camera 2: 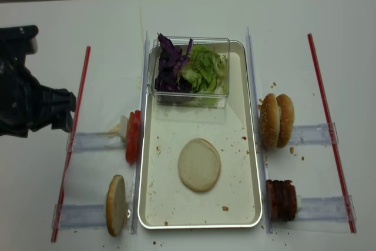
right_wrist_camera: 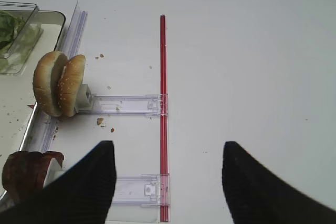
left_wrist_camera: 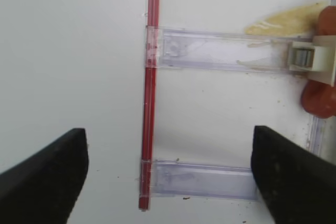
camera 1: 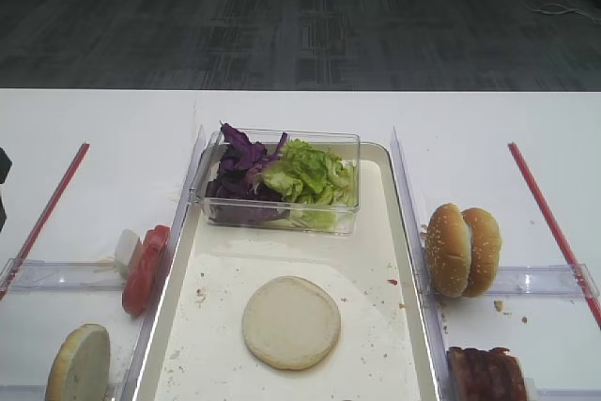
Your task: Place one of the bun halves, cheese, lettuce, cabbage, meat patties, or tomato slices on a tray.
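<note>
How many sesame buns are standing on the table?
2: the sesame buns stand on edge, pressed together, just right of the tray, above the meat patties.

A white table [camera 1: 113, 129] is seen filling the foreground. Beyond its far edge, at twelve o'clock, dark grey patterned carpet [camera 1: 282, 25] is evenly lit, without walls or windows.
</note>
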Controlling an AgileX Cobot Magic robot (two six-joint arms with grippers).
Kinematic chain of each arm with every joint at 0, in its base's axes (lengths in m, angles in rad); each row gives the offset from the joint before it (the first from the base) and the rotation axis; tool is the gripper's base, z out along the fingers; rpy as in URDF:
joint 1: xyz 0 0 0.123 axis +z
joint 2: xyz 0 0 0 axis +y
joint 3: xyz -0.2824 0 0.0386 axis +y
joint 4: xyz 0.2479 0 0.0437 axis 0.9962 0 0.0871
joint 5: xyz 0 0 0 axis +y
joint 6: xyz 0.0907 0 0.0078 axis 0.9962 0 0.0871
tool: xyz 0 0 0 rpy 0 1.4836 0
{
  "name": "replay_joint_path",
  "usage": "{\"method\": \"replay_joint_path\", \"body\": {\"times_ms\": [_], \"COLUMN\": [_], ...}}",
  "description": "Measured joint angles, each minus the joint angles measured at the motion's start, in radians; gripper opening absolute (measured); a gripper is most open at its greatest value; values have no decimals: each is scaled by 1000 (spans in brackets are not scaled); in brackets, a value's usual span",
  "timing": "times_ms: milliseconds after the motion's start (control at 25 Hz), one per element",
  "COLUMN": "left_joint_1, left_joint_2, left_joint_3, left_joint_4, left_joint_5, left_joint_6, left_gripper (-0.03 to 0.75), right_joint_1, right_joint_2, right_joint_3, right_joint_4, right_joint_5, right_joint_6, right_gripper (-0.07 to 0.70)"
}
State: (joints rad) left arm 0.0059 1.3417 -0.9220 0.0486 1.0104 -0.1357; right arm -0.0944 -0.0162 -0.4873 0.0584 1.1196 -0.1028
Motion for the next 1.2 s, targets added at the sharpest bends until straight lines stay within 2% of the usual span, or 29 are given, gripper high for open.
{"method": "replay_joint_path", "body": {"times_ms": [400, 600, 800, 1040, 1200], "left_joint_1": [15, 15, 15, 15, 15], "left_joint_2": [-11, -117, -266, -507, -650], "left_joint_3": [9, 87, 185, 292, 304], "left_joint_4": [2, 2, 2, 0, 0], "left_joint_5": [25, 27, 52, 123, 191], "left_joint_6": [22, 22, 22, 16, 12], "left_gripper": [613, 613, 613, 613, 613], "right_joint_1": [0, 0, 0, 0, 0], "right_joint_2": [0, 0, 0, 0, 0], "right_joint_3": [0, 0, 0, 0, 0], "right_joint_4": [0, 0, 0, 0, 0], "right_joint_5": [0, 0, 0, 0, 0], "right_joint_6": [0, 0, 0, 0, 0], "right_gripper": [482, 482, 482, 482, 482]}}
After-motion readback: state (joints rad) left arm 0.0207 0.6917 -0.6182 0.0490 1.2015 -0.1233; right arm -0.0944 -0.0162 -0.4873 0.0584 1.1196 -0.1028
